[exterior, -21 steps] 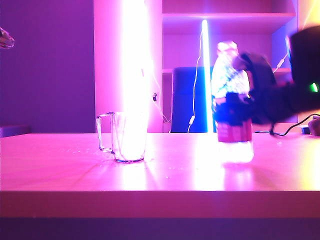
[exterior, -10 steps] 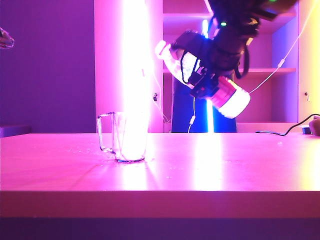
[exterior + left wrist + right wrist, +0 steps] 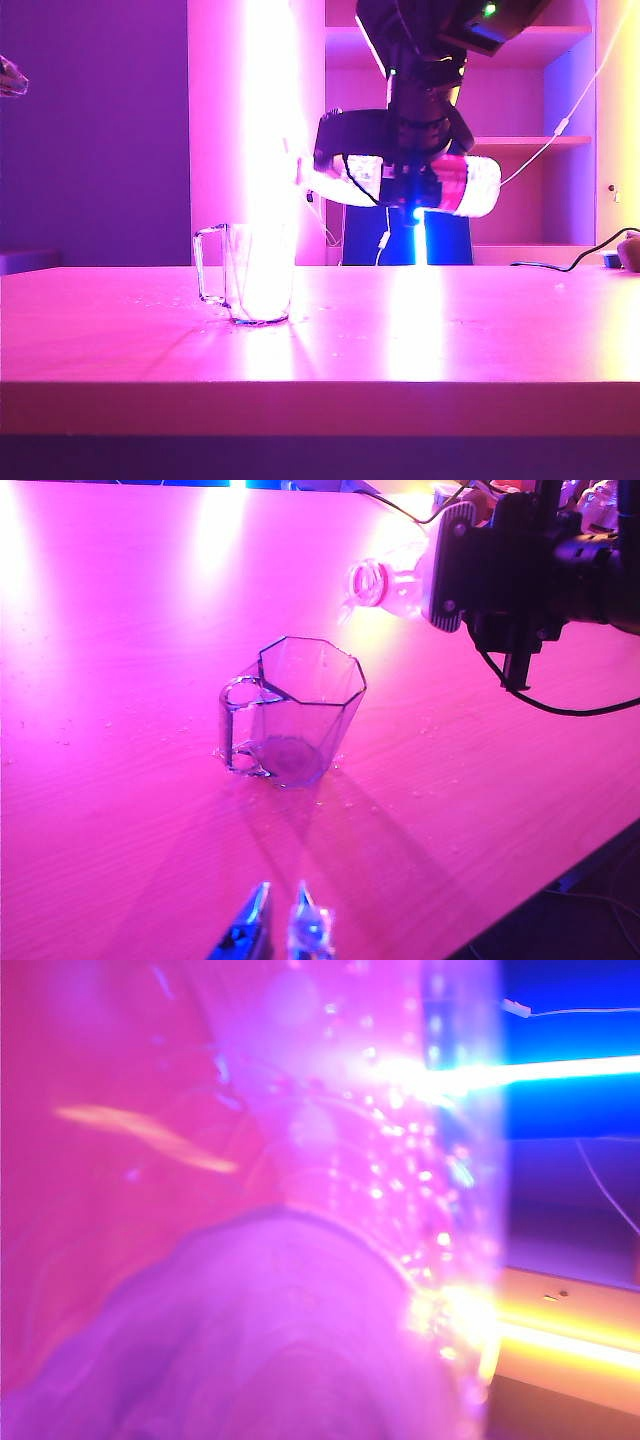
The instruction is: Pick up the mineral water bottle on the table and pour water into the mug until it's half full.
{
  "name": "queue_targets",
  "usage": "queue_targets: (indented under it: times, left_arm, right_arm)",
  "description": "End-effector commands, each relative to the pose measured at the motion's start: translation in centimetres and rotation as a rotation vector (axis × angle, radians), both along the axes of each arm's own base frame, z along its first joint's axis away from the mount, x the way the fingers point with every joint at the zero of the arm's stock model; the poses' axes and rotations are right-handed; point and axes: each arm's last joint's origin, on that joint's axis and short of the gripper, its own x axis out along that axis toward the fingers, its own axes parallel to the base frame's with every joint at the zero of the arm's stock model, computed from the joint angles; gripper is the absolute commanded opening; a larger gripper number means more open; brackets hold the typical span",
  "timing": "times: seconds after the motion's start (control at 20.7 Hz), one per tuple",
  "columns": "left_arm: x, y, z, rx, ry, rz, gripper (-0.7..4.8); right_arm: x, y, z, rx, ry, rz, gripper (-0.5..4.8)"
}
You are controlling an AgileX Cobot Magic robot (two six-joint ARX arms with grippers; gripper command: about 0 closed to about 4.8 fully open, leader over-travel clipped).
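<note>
My right gripper (image 3: 412,186) is shut on the mineral water bottle (image 3: 468,186) and holds it lying level in the air. Its open mouth (image 3: 366,583) points toward the mug and stands above and to the right of the rim. The clear glass mug (image 3: 258,272) stands upright on the table (image 3: 450,340), handle to the left, and looks empty in the left wrist view (image 3: 295,715). A little water is just starting to come out of the bottle. The bottle's wall (image 3: 250,1210) fills the right wrist view and hides the fingers. My left gripper (image 3: 281,892) hangs shut, short of the mug.
A dark cable and small objects (image 3: 590,258) lie at the table's back right. Shelves and bright light tubes (image 3: 270,120) stand behind. The left gripper's tip (image 3: 10,78) shows at the far left edge, high above the table.
The right gripper has lifted the bottle off the table, tipped it from upright to level, and carried it left toward the mug. The left arm and mug have not moved.
</note>
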Motion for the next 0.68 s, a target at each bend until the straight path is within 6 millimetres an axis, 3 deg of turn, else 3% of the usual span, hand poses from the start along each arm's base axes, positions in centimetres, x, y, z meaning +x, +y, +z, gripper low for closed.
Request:
queue_targets:
  times: [0.05, 0.68]
  left_arm:
    - [0.0, 0.0, 0.2, 0.004, -0.014, -0.004, 0.28]
    - [0.0, 0.0, 0.2, 0.004, -0.014, -0.004, 0.28]
  right_arm:
    - [-0.1, 0.4, 0.8, -0.063, -0.045, -0.004, 2.42]
    - [-0.2, 1.1, 2.0, -0.243, -0.135, -0.031, 2.42]
